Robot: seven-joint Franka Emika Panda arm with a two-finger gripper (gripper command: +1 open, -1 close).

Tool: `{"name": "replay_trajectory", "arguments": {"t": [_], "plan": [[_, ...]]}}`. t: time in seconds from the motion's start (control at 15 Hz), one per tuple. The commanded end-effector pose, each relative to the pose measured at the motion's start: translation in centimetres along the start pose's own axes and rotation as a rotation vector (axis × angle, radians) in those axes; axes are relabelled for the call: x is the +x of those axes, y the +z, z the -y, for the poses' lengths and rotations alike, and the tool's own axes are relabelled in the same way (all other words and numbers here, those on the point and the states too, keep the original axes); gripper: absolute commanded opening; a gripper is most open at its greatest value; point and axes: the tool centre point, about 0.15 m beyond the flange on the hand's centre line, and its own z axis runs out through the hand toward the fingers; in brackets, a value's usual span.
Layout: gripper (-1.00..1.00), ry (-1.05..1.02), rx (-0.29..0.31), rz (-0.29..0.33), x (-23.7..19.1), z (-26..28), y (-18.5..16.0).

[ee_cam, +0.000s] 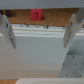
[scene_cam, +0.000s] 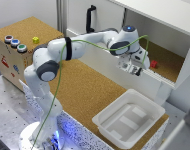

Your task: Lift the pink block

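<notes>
The pink block point(scene_cam: 154, 64) is a tiny reddish cube on the cork floor inside the white shelf compartment at the exterior view's right. In the wrist view it point(ee_cam: 35, 14) lies beyond the white ledge. My gripper point(scene_cam: 134, 69) hangs over the front white wall of that compartment, a short way to the exterior view's left of the block and not touching it. In the wrist view the two fingers point(ee_cam: 7, 31) stand wide apart with nothing between them, so the gripper point(ee_cam: 39, 32) is open and empty.
A white plastic bin point(scene_cam: 128, 118) sits on the cork board in front. A wooden box point(scene_cam: 15, 60) at the exterior view's left carries a small yellow cube point(scene_cam: 35, 39) and coloured buttons point(scene_cam: 15, 43). A black handle point(scene_cam: 90, 17) stands behind the arm. The shelf roof overhangs the compartment.
</notes>
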Motion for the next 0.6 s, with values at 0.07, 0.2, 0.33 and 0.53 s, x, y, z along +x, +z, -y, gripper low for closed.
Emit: {"name": "replay_trajectory", "arguments": {"t": [0.07, 0.2, 0.33, 0.53], "plan": [[1.0, -0.006, 0.117, 0.06, 1.7, -1.8, -0.4], [1.0, -0.006, 0.117, 0.06, 1.7, -1.8, -0.4], [1.0, 0.01, 0.009, 0.016, 0.5, -0.3, 0.0], [1.0, -0.017, 0.029, -0.08, 2.7, -0.3, 0.4]]}}
